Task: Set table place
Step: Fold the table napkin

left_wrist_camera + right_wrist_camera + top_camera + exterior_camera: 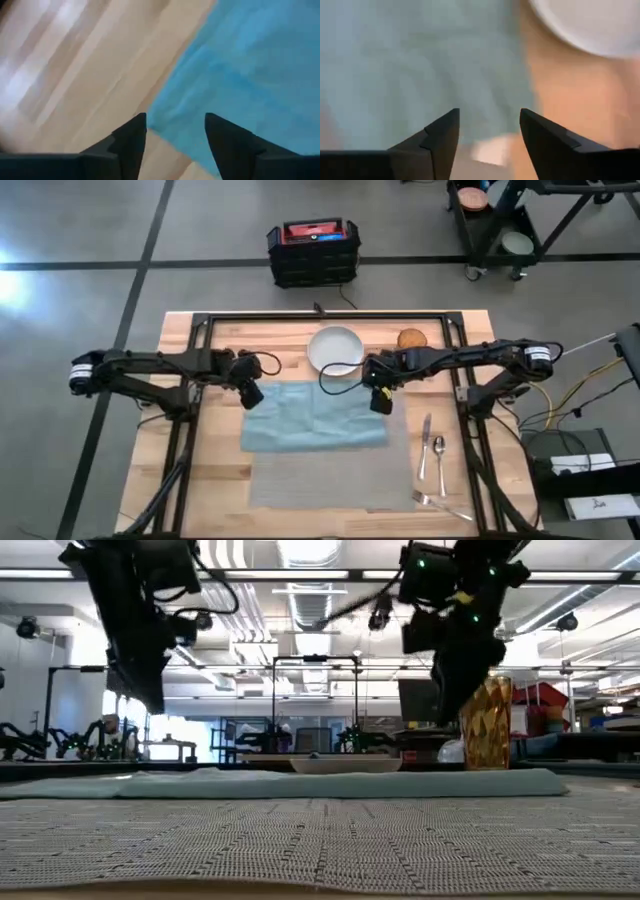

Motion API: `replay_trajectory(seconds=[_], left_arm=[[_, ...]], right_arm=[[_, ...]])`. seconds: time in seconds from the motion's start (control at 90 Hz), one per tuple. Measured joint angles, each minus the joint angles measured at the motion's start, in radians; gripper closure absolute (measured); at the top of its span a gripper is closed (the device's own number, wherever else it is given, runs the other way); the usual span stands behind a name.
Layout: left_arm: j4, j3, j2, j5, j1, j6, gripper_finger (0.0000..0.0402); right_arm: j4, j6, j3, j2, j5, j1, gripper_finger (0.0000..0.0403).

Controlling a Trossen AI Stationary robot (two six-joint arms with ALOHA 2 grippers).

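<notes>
Both my jaws are open: left gripper (250,393) and right gripper (381,399) above the napkin's (315,417) far corners; I should descend evenly.

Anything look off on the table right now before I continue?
Yes: the teal napkin lies spread across the far part of the grey placemat, where the plate should go. The cutlery beside it sits splayed. Both grippers, left and right, hover open above the napkin's far corners.

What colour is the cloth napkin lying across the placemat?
Teal-blue cloth napkin; the high view shows it best.
</notes>
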Motion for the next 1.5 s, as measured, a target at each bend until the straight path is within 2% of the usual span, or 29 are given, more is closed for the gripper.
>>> replay_trajectory(seconds=[0.067, 0.244, 0.411, 0.611, 0.789, 0.922, 1.233, 1.389, 1.5], left_arm=[[0.086, -0.032, 0.004, 0.026, -0.028, 0.014, 0.0215], [0.285, -0.152, 0.049, 0.024, -0.061, 0.029, 0.0236], [0.375, -0.239, 0.107, -0.069, -0.06, 0.044, 0.026], [0.332, -0.274, 0.149, -0.241, -0.06, -0.04, 0.0287], [0.218, -0.3, 0.151, -0.27, -0.059, -0.156, 0.0304], [0.172, -0.306, 0.149, -0.273, -0.059, -0.188, 0.0315], [0.168, -0.165, 0.101, -0.223, -0.06, -0.112, 0.032], [0.182, -0.09, 0.097, -0.092, -0.06, -0.041, 0.0309], [0.262, -0.087, 0.098, 0.03, -0.06, -0.006, 0.0293]], right_arm=[[0.098, 0.0, -0.03, 0.0, -0.048, 0.014, 0.0202], [0.318, 0.013, -0.138, 0.038, -0.046, 0.062, 0.0207], [0.384, 0.051, -0.18, 0.099, -0.04, 0.083, 0.0217], [0.356, 0.062, -0.18, 0.151, -0.039, 0.089, 0.0229], [0.347, 0.074, -0.18, 0.154, -0.026, 0.089, 0.024], [0.343, 0.073, -0.18, 0.154, -0.017, 0.089, 0.0249], [0.328, 0.05, -0.144, 0.125, -0.011, 0.089, 0.0265], [0.323, 0.018, -0.126, 0.107, -0.013, 0.088, 0.027], [0.319, -0.007, -0.115, 0.102, -0.014, 0.088, 0.0266]])
